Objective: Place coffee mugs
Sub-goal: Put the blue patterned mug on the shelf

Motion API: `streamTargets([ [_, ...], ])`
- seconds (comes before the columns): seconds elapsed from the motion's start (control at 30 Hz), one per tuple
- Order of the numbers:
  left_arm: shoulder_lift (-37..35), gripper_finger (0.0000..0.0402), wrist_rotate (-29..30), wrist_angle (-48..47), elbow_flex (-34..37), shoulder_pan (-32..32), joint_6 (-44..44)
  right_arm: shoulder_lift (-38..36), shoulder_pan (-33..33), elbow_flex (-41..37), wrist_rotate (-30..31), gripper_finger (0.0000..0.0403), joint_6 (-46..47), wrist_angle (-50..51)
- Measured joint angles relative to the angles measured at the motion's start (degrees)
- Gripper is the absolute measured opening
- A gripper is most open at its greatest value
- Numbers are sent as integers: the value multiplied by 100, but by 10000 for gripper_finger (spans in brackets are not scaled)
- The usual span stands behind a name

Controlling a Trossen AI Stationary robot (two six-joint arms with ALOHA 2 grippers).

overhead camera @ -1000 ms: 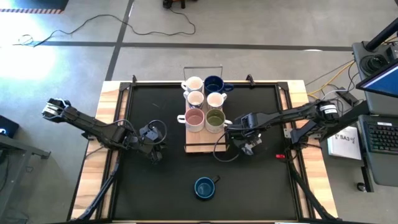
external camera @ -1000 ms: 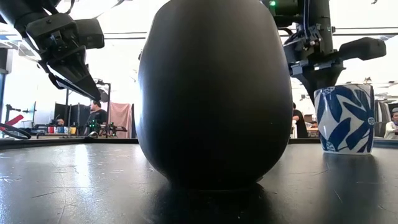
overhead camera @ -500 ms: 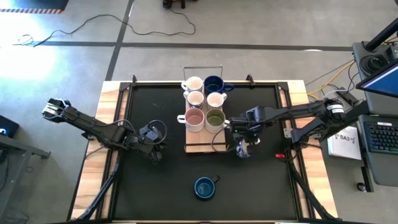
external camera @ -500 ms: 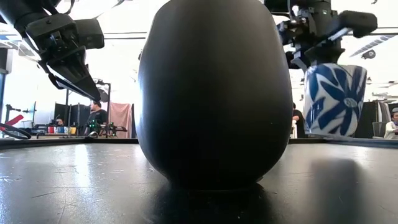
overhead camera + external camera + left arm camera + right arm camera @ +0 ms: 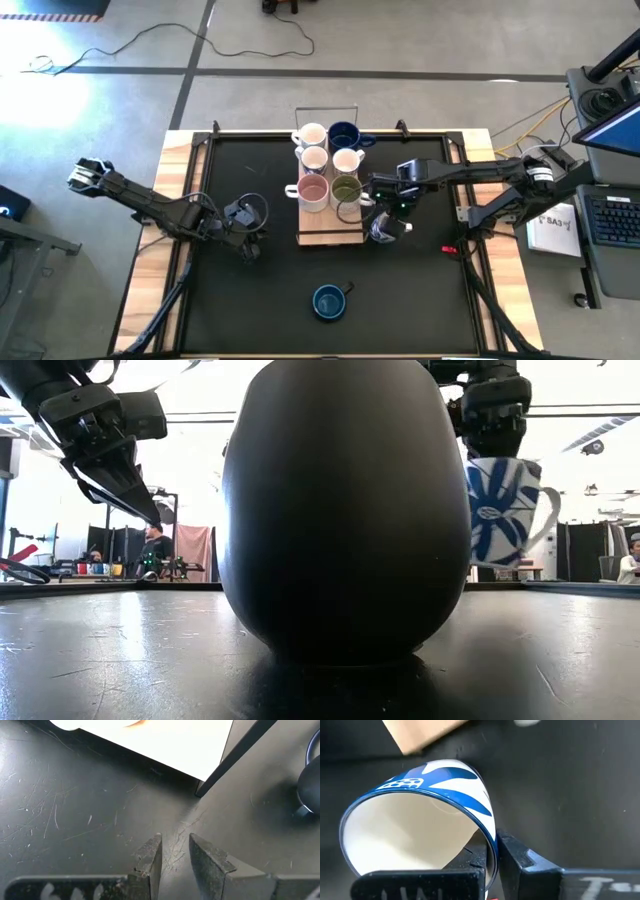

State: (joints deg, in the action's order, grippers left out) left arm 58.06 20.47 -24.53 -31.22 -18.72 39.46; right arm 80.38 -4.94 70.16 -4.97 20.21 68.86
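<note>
the right gripper pinches the thin glossy rim of a rounded blue-and-white mug, lifted off the scratched black mat. left gripper: fingers slightly apart, empty.

mat bare around dark blue mug (front centre).

Dark marks reading 'SA3' are sitting on the white sheet beside the table's right edge.
</note>
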Motion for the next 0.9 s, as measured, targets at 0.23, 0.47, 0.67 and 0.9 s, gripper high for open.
streamTargets([
  [0.23, 0, 80, 0, -2, 0, 2, 0, 10, -65, 541, -7, 13, -36, 156],
  [0.47, 0, 80, 0, -4, 0, 1, 0, 263, -236, 897, 2, 13, -151, 125],
  [0.67, 0, 80, 0, -7, 0, 2, 0, 483, -338, 1064, 8, 13, -395, 121],
  [0.9, 0, 80, 2, -11, 0, 1, -42, 909, -336, 1433, 17, 13, -813, 91],
])
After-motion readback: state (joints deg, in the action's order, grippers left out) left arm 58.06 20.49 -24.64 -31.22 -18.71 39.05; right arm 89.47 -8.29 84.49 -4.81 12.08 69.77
